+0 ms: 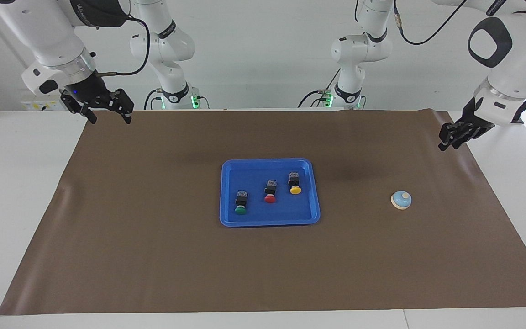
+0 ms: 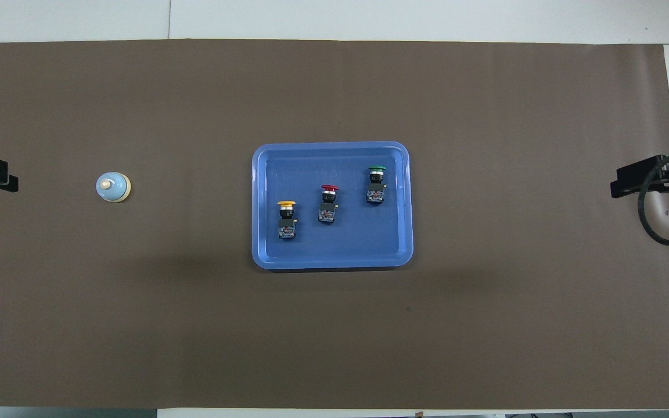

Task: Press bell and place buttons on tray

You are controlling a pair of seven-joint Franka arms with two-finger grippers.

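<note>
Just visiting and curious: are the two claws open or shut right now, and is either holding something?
Left gripper: open; holds nothing.
Right gripper: open, holds nothing.

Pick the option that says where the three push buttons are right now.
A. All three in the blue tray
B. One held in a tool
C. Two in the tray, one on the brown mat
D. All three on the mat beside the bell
A: the yellow button, red button and green button all lie inside the blue tray, with neither arm near them.
</note>
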